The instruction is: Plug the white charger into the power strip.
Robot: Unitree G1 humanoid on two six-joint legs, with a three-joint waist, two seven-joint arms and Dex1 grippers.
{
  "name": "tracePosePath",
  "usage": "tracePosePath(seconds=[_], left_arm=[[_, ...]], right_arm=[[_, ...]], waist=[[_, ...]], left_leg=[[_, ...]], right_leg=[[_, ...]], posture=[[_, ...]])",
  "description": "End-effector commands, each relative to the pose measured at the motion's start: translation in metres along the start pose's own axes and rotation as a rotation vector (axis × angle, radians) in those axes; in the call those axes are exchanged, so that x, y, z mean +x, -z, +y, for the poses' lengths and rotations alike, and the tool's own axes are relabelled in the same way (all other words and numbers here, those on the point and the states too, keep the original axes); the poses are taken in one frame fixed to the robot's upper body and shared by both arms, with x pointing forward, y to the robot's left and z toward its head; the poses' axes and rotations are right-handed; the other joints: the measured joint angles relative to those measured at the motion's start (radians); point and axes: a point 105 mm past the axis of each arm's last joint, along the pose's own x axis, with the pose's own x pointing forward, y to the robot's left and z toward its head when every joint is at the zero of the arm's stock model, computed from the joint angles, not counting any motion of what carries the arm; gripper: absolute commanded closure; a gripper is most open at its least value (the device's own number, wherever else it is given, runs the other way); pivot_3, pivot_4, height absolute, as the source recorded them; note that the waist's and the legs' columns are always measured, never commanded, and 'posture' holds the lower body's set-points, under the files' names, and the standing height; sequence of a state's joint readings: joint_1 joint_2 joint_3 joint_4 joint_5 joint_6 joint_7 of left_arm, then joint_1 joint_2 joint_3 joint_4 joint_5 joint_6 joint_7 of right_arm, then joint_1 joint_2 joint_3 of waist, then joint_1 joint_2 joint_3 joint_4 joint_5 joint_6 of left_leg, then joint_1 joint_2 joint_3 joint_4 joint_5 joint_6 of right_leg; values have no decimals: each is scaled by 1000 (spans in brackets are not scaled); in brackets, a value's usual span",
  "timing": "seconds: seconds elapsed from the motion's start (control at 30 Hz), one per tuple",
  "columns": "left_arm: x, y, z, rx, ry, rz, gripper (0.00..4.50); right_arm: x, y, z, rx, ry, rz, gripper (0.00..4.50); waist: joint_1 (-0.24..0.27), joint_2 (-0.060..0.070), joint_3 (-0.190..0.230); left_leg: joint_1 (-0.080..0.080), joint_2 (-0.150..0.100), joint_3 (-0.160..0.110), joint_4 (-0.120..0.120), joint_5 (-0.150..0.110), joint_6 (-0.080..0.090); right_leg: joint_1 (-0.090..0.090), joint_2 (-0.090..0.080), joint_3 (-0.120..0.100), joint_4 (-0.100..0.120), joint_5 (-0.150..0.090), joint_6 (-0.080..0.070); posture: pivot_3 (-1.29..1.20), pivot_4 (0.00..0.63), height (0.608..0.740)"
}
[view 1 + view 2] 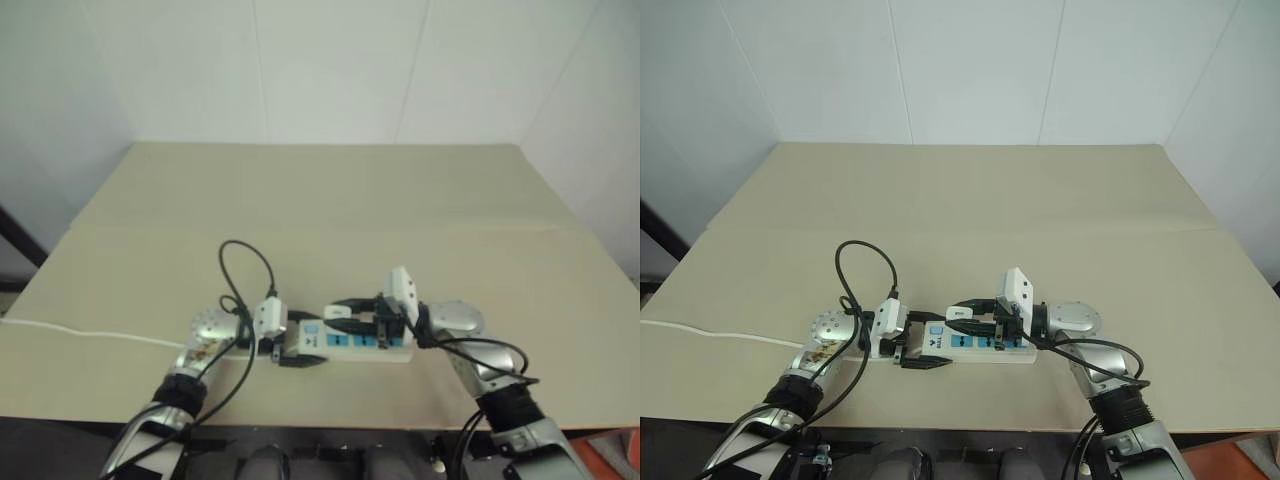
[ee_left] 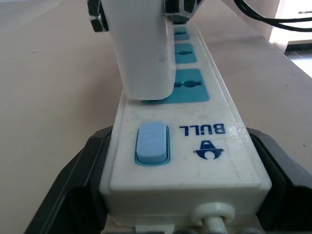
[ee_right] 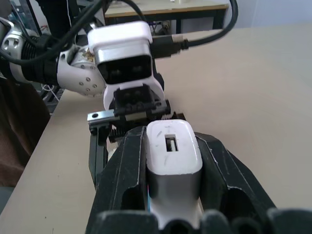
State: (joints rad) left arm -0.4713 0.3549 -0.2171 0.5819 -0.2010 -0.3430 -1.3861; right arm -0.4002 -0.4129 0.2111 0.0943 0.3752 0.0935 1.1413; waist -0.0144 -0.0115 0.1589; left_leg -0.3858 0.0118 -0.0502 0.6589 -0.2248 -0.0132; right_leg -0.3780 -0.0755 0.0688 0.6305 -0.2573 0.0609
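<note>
Right claw [image 3: 173,195] clenched on charger [image 3: 171,151], held directly over strip's [image 2: 195,146] first blue socket next to the switch, base abt touching socket face. Left claw [image 1: 922,355] grips strip's switch end, pinning it to bench [image 1: 970,200]. Strip runs lengthwise btwn claws. Label reads "BULL".
</note>
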Motion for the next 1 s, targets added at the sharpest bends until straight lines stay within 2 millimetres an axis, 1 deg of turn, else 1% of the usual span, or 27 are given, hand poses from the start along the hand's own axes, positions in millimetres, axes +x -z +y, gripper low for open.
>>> tracePosePath(seconds=[0.03, 0.23, 0.3, 0.47, 0.6, 0.7, 0.8, 1.0], left_arm=[[-1, 25, -17, -86, 36, 81, 1164], [-1, 23, -17, -85, 39, 80, 1164], [-1, 23, -17, -85, 39, 80, 1164], [-2, 22, -17, -85, 39, 81, 1164], [-3, 21, -17, -86, 40, 83, 1164], [-3, 21, -17, -86, 41, 84, 1164], [-4, 20, -17, -86, 43, 87, 1164], [-5, 20, -16, -85, 42, 90, 1164]], right_arm=[[-8, -2, -6, -29, 31, 8, 3322], [-11, 4, -7, -22, 35, 34, 3322], [-13, 12, -3, -30, 15, 76, 3322], [-19, 35, 7, 35, -30, 165, 3322], [-22, 47, 13, 83, -62, 226, 3322], [-22, 53, 13, 126, -72, 253, 3322], [-20, 58, 13, 135, -89, 281, 3322], [-13, 64, 16, 184, -104, 287, 3322]], waist=[[0, 0, 0], [0, 0, 0], [0, 0, 0], [1, 0, 0], [2, -1, -1], [1, -2, -2], [1, -3, -2], [-3, -4, -3]], left_leg=[[0, 0, 0, 0, 0, 0], [0, 0, 0, 0, 0, 0], [0, 0, 0, 0, 0, 0], [0, 0, 0, 0, 0, 0], [0, 0, 0, 0, 0, 0], [0, 0, 0, -1, -1, 1], [1, 0, 0, -1, -1, 1], [4, 1, 0, -1, -1, 1]], right_leg=[[0, 0, 0, 0, 0, 0], [0, 0, 0, 0, 0, 0], [0, 0, 0, 0, 0, 0], [0, 0, 0, -1, 0, 0], [0, 0, 0, -1, 0, 1], [1, 0, 0, -1, -1, 1], [1, 0, 0, -1, -1, 1], [4, 0, 0, -1, -1, 1]], posture=[[0, 150, 740], [0, 150, 740], [0, 150, 740], [0, 150, 740], [0, 150, 740], [0, 150, 740], [0, 150, 740], [0, 150, 740]])
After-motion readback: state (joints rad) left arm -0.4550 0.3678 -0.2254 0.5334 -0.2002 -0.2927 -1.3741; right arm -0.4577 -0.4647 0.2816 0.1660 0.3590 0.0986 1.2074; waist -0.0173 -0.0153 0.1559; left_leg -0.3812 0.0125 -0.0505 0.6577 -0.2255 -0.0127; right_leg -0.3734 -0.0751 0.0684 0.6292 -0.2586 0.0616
